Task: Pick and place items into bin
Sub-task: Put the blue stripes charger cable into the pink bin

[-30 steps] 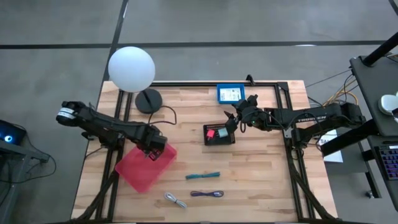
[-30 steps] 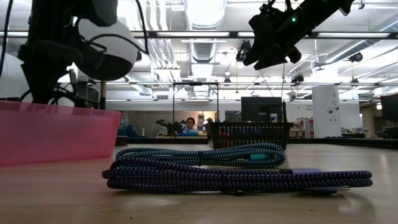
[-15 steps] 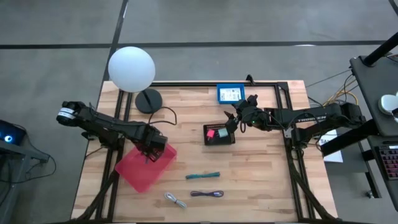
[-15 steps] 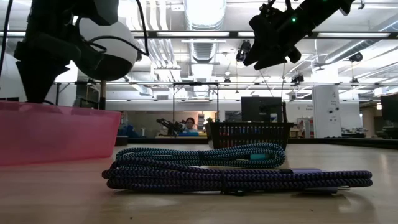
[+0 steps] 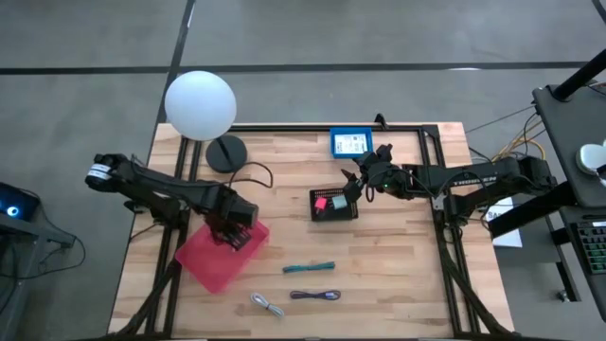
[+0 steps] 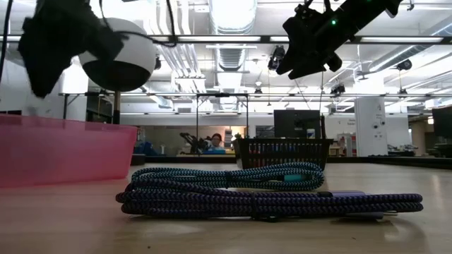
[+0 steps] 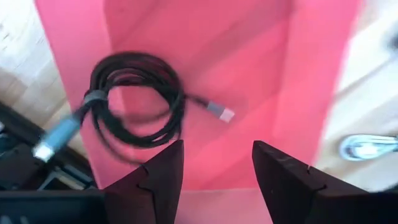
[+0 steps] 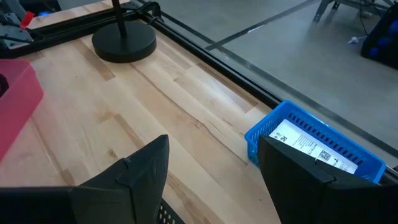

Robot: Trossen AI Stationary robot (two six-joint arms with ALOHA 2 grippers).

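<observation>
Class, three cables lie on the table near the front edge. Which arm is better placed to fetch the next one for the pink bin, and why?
Left. The left gripper hangs open over the pink bin, having nothing in it, and the grey-white cable lies just beyond the bin. The right gripper sits over the black basket, farther from the cables.

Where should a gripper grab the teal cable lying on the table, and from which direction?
Grip the teal cable at the middle of its bundle, coming straight down from above. It lies flat as a long, narrow coil, so fingers closing across its short width would catch all the strands. The purple cable lies close beside it toward the table's front edge, so probably keep the fingers clear of that side.
</observation>
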